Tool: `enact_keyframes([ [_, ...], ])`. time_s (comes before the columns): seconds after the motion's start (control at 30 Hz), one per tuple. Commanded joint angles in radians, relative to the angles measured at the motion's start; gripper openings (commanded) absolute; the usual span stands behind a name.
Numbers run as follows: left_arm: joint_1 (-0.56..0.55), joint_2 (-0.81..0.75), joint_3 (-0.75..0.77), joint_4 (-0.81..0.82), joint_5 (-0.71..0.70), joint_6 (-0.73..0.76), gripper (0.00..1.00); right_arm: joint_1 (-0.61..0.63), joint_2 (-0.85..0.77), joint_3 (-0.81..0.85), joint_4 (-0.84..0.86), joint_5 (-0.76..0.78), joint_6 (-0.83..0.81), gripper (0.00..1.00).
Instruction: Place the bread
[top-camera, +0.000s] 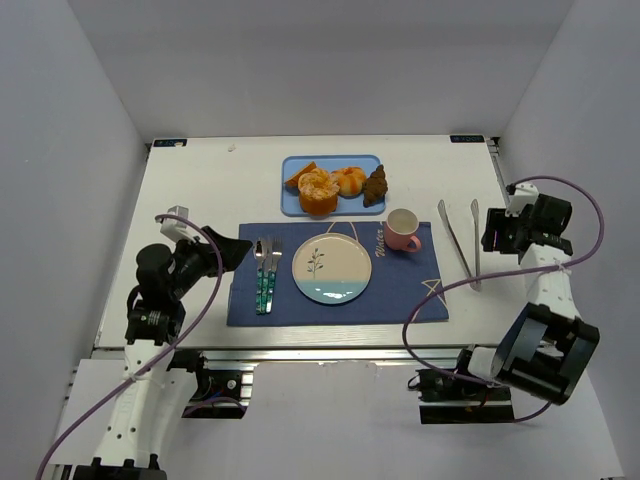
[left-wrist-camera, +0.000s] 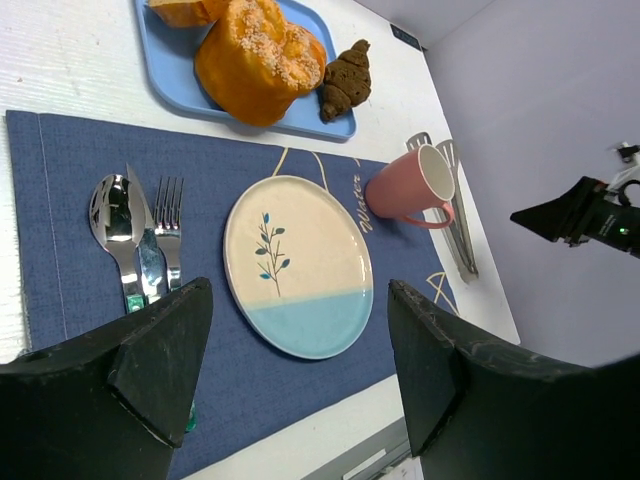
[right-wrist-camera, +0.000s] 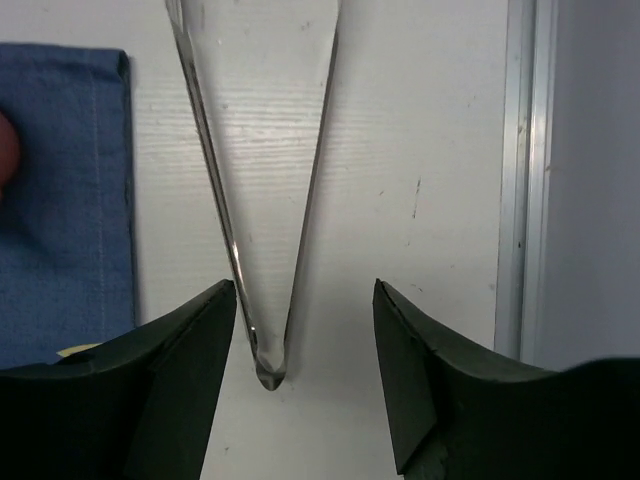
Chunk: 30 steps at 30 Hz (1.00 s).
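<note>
L gripper (left-wrist-camera: 300, 300): spread wide, nothing between the fingers, held over left edge of the dark blue placemat (left-wrist-camera: 70, 220), aimed twd the plate (left-wrist-camera: 300, 260)

R gripper (right-wrist-camera: 302, 300): likewise released & empty, over the joined end of the metal tongs (right-wrist-camera: 268, 375); in wrist view that end seen between the two fingertips, no contact visible, height above it unclear. Tongs flat on the white table (top-camera: 200, 190), just right of the placemat, open ends pointing away from the arm bases

Outward from L side: spoon (left-wrist-camera: 108, 215), knife (left-wrist-camera: 145, 250) & fork (left-wrist-camera: 168, 215) side by side on left part of placemat, just left of plate. Plate mid-placemat, cream w/ blue band & leaf sprig. Pink mug (left-wrist-camera: 405, 190) upright at plate's far right, on the placemat, handle to the right

The bread (left-wrist-camera: 258, 60): on the blue tray (left-wrist-camera: 165, 70) just beyond the placemat's far edge, front-middle of tray, touching the smaller bun (top-camera: 349, 180) on its right; orange slice (top-camera: 298, 177) at its far left, dark brown croissant (left-wrist-camera: 346, 82) at tray's right end. Bread well apart from both grippers
</note>
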Motion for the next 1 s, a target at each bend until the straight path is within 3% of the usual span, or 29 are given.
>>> enact_keyframes([
  [0.0, -0.003, -0.021, -0.037, 0.030, 0.015, 0.003, 0.80, -0.057, 0.066, 0.027, -0.047, -0.085, -0.080, 0.62],
  [0.07, -0.003, -0.014, -0.047, 0.033, 0.022, 0.007, 0.80, -0.060, 0.124, 0.035, -0.075, -0.108, -0.122, 0.68],
  [0.13, -0.003, -0.007, -0.047, 0.031, 0.029, 0.016, 0.80, -0.060, 0.160, 0.039, -0.087, -0.118, -0.149, 0.86],
  [0.17, -0.001, 0.001, -0.046, 0.028, 0.029, 0.022, 0.80, -0.059, 0.191, 0.035, -0.084, -0.127, -0.173, 0.89],
  [0.4, -0.003, 0.030, -0.051, 0.034, 0.033, 0.034, 0.80, -0.014, 0.312, 0.029, -0.046, -0.114, -0.253, 0.90],
  [0.97, -0.003, 0.156, -0.035, 0.120, 0.052, 0.017, 0.80, 0.094, 0.470, 0.087, 0.108, -0.049, -0.175, 0.85],
])
